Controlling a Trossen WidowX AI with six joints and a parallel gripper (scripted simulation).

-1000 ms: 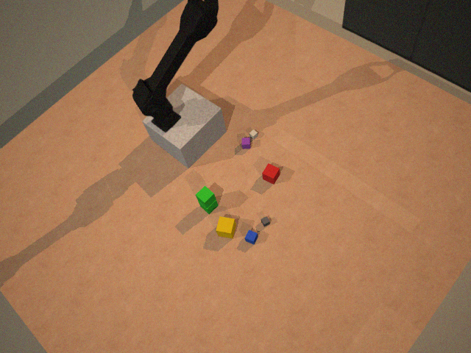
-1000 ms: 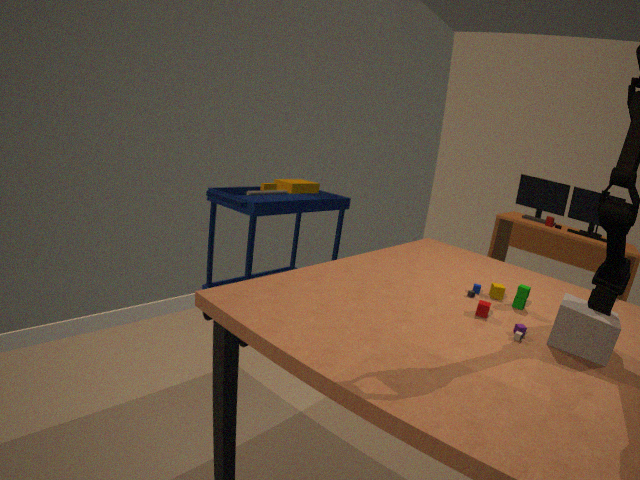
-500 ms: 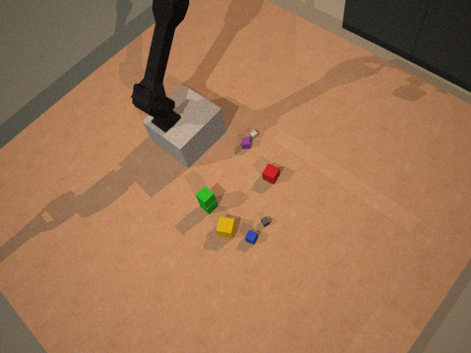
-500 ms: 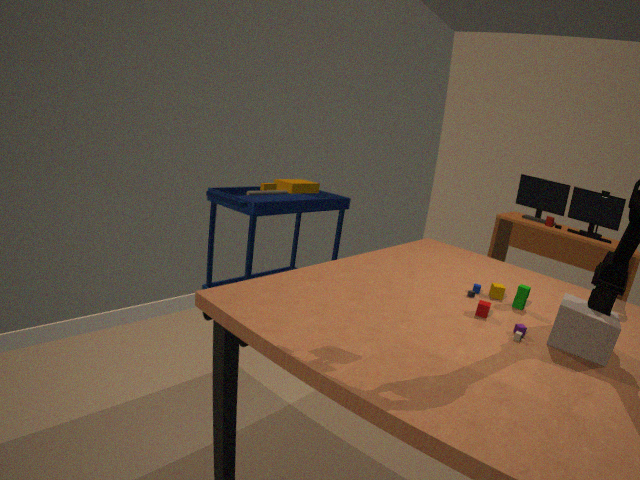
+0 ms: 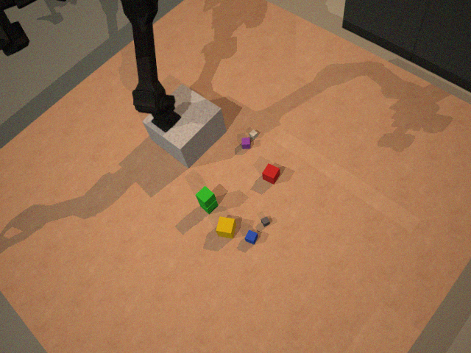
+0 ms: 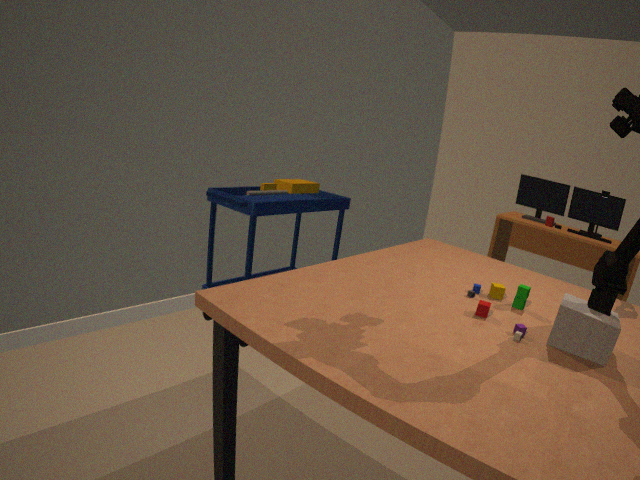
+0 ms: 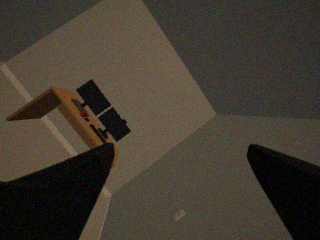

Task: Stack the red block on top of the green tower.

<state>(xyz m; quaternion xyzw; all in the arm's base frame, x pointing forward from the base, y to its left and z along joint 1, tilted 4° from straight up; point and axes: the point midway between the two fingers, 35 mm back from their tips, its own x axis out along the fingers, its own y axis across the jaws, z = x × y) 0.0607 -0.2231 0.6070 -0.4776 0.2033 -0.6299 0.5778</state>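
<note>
Wrist view: the fingers pointed up and outward at a wall and a far desk, with none of the blocks between or below them.
Gripper (image 7: 177, 192): jaws stood spread wide, with nothing held.
Red block (image 5: 271, 173): sat on the table (image 5: 342, 265), well apart from the fingers and far beneath where they aimed; nothing touched it.
Green tower (image 5: 206, 199): stood upright, two cubes high, near the red block, also far below the fingers.
Neighbours: a purple cube (image 5: 246, 143) and a white cube (image 5: 253, 133) lay on one side of the red block; a yellow block (image 5: 226, 226), a blue cube (image 5: 251, 236) and a grey cube (image 5: 265, 220) lay on the other side, beside the tower.
Step in hand: judged to be the reach toward the red block, hardly begun.
Doing it well: the fingers likely needed turning downward first, then lowering straight over the red block so that it sat squarely between them.
Approach side: coming from the flank away from the tower seemed safest.
Risk: a low sweep could clip the tower.
</note>
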